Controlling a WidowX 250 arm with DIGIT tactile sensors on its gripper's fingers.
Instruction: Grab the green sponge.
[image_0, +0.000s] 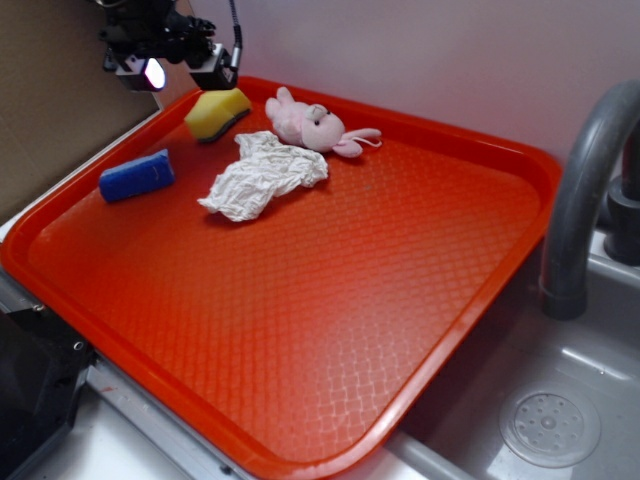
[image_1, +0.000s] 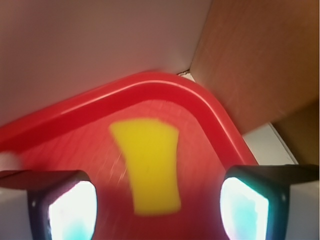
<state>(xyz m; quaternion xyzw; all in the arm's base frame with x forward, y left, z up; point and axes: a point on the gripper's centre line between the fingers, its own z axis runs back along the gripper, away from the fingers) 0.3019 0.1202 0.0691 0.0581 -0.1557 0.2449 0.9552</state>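
The red tray (image_0: 420, 330) covers most of the surface beside the sink (image_0: 560, 420), and all loose items lie grouped in its far left corner. The robot arm reaches in from the upper left, with the gripper (image_0: 180, 68) suspended above that corner, clear of the tray floor. The white wrinkly cloth (image_0: 262, 177) and the pink plush toy (image_0: 315, 125) lie to the right of the target; the blue sponge (image_0: 136, 176) lies nearer the viewer along the left rim. The green sponge (image_0: 217, 113) rests on the tray just below and slightly right of the gripper, yellow foam facing up, dark scouring layer showing along its lower edge. In the wrist view the green sponge (image_1: 147, 167) sits centred between the two fingers (image_1: 65, 202), its long axis running along the approach direction, across the closing line. The jaws stand wide apart and hold nothing. Judged from this, a straight descent should bracket the narrow width.
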